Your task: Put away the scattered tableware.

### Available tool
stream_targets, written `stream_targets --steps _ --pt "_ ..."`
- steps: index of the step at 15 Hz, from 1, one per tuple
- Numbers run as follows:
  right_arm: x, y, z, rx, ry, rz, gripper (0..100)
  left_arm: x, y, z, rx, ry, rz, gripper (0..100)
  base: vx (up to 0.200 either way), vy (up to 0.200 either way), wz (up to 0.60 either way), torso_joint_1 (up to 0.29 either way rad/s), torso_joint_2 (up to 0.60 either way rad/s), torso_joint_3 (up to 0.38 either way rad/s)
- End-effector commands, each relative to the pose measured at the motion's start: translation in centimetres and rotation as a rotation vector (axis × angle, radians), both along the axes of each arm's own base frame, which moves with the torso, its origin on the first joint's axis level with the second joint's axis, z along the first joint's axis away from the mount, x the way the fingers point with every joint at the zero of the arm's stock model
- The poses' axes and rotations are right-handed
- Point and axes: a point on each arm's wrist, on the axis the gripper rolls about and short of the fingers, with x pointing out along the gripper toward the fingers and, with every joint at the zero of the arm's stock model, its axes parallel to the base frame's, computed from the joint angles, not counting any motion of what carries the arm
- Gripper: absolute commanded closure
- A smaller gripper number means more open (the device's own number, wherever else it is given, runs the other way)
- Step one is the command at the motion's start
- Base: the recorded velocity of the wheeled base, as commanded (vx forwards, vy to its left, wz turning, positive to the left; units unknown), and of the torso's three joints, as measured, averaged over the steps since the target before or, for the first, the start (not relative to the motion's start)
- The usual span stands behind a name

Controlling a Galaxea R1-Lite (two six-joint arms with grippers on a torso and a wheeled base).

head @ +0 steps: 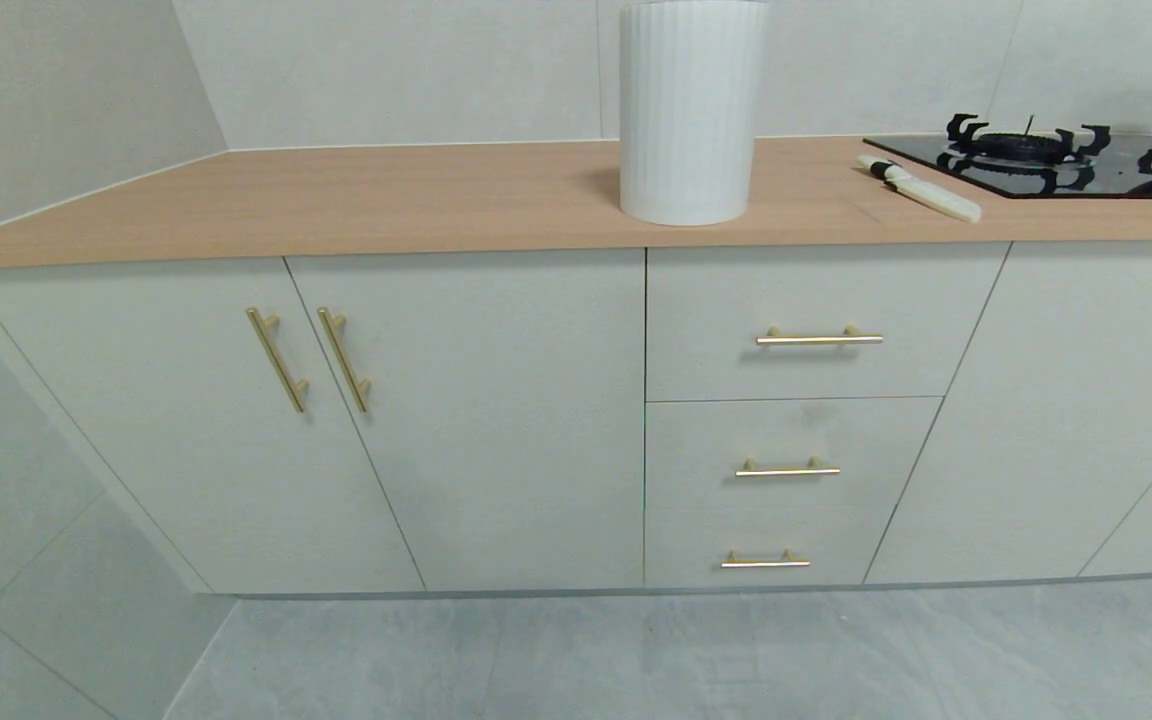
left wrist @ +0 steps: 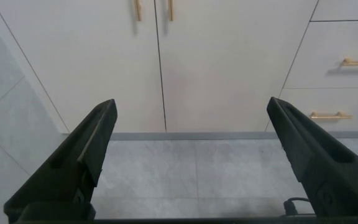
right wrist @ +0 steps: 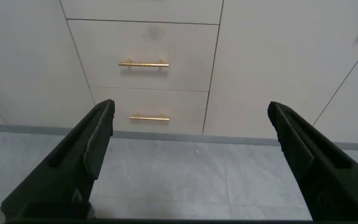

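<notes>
Pale grey tiled walls (head: 386,70) meet in a corner above a light wooden countertop (head: 386,200). Beneath it, off-white cabinet doors (head: 496,420) and three stacked drawers (head: 796,430) carry slim brass bar handles (head: 277,360); a grey tiled floor (head: 636,660) lies below.

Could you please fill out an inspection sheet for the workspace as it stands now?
Surface: wooden counter along the wall.
Job's things: knife lying flat on the counter beside the stove; tall white ribbed container upright to its left.
Clutter: nothing seen.
Grippers: left gripper and right gripper both open, held level in front of the cabinets.
Cables: thin dark loop by the left gripper, perhaps a cable.
Surroundings: cabinet doors and three drawers shut.
</notes>
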Motion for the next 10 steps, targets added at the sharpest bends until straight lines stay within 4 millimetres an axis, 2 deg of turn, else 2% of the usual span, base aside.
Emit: stream_targets --steps 1,2,10 --pt "0.02 0.0 -0.03 0.0 0.006 0.001 0 0.0 0.0 0.0 -0.001 0.0 0.0 0 0.0 0.0 0.0 0.0 0.0 0.0" --pt "0.02 0.0 -0.03 0.002 0.006 0.001 0 0.0 0.0 0.0 -0.001 0.0 0.0 0 0.0 0.0 0.0 0.0 0.0 0.0" --pt "0.02 0.0 -0.03 0.011 0.007 0.001 0 0.0 0.0 0.0 -0.002 0.0 0.001 0 0.2 0.0 0.0 0.001 0.0 0.002"
